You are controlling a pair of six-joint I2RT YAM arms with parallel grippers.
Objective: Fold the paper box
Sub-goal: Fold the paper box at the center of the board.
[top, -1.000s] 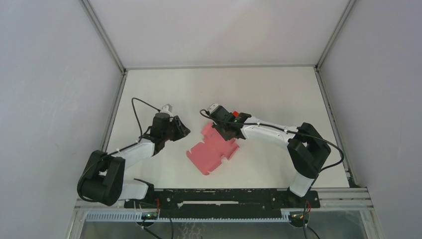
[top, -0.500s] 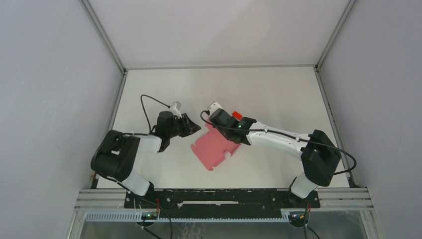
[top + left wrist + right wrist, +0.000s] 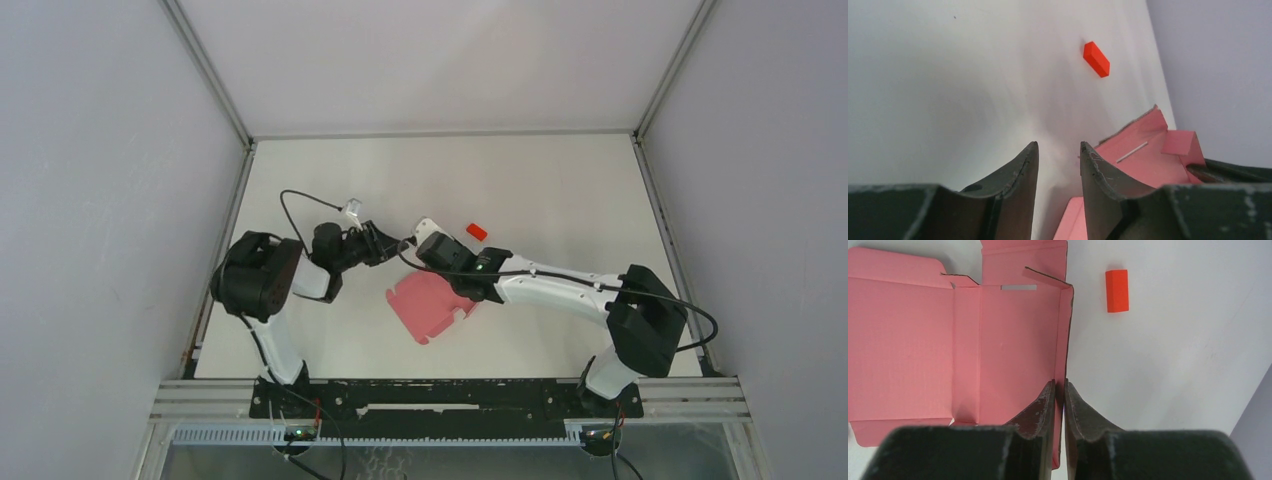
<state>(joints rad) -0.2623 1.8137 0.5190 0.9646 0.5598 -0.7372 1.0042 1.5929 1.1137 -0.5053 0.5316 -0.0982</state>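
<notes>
We're losing the far edge of the paper box [image 3: 425, 308] under the right hand [image 3: 1060, 384], which is pinching its upright flap. It's lying pink, mostly flat, mid surface [image 3: 560, 180]; left hand [image 3: 1058, 146] is hanging spread.

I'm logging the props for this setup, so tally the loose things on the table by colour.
Pink: 1, the paper box
Red: 1, the block
Total: 2
</notes>
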